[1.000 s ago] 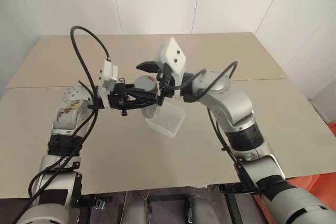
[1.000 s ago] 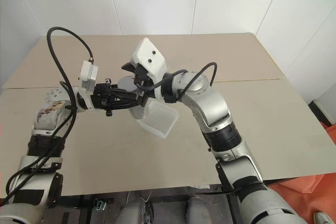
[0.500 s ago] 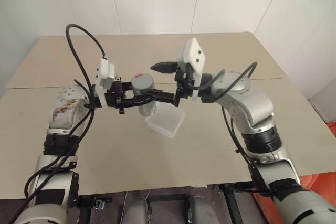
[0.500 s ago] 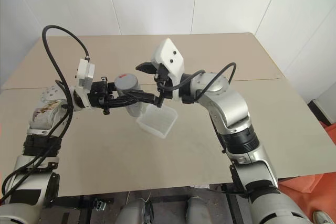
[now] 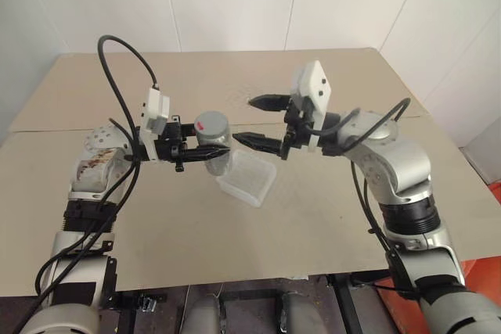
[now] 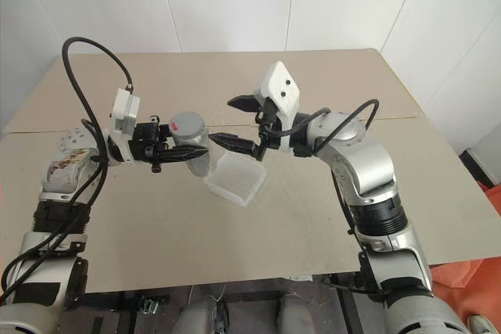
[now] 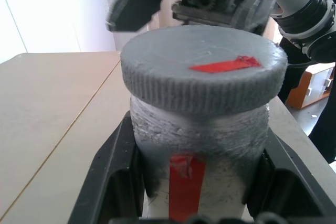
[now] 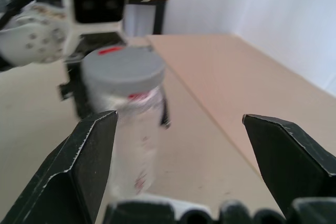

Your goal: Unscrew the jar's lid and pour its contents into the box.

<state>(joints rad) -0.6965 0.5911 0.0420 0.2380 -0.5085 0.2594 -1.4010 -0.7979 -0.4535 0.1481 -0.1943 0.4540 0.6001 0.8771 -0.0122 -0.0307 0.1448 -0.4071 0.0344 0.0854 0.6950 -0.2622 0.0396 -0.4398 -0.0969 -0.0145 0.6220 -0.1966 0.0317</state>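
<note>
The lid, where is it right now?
The lid sits on the jar, held upright by the left gripper above the table, just left of the box.

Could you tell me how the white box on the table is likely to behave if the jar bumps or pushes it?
The box looks thin-walled and translucent, so it is probably light and would slide on the smooth table rather than resist. It is shallow and wide, so tipping seems unlikely. Nothing holds it: the left tool grips the jar, and the right tool is open.

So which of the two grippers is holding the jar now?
The left gripper: its fingers are shut on the jar, with the lid on. The right gripper stands open and apart from it.
</note>
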